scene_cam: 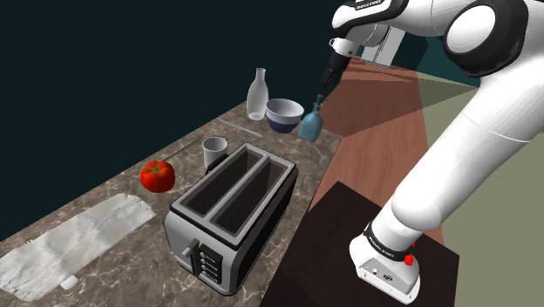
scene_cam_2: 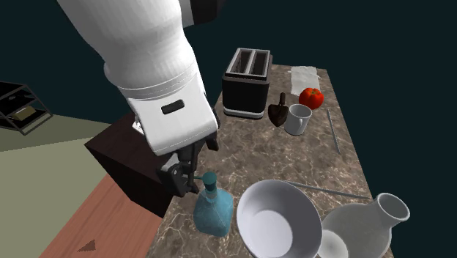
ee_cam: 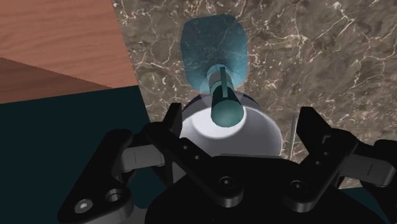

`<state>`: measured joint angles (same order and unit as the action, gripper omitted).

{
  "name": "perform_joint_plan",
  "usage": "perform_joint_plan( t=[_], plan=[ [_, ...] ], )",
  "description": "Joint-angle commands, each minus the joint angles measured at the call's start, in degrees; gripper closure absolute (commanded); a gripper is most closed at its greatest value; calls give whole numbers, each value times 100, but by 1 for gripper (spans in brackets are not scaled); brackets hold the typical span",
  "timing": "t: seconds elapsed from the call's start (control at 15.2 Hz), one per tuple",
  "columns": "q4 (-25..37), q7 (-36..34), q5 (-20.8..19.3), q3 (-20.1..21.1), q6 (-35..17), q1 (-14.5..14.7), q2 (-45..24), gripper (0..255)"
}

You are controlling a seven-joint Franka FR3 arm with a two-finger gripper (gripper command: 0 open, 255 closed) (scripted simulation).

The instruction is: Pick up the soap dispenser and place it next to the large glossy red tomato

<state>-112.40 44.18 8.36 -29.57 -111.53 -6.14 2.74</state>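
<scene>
The claw (ee_cam: 245,127) is hanging released, its two black fingers standing apart close over the pump head of the teal soap dispenser (scene_cam_2: 213,210), with neither finger appearing to touch it. The dispenser is standing upright near the worktop (scene_cam_2: 293,157) edge, just beside the white bowl (scene_cam_2: 278,218). It is well apart from the red tomato (scene_cam: 158,175), which is sitting at the far end past the mug (scene_cam: 214,153) and beside the toaster (scene_cam: 232,208).

The risks are looking plain. A finger descending off-centre could be nudging the narrow pump and tipping the bottle over the edge (or into the bowl). A grip on the slim neck alone could be letting it swing or slip during the long carry. No brand, label or writing is showing legibly anywhere.
</scene>
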Motion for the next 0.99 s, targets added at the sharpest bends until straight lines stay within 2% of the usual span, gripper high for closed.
perform_joint_plan(
  t=[0.0, 0.4, 0.92],
  plan=[
    [23, 114, 91, -40, -94, -25, -159, 0],
    [-270, 183, 193, -22, -496, -8, -289, 0],
    [-270, 183, 193, -21, -495, -8, -288, 0]
  ],
)
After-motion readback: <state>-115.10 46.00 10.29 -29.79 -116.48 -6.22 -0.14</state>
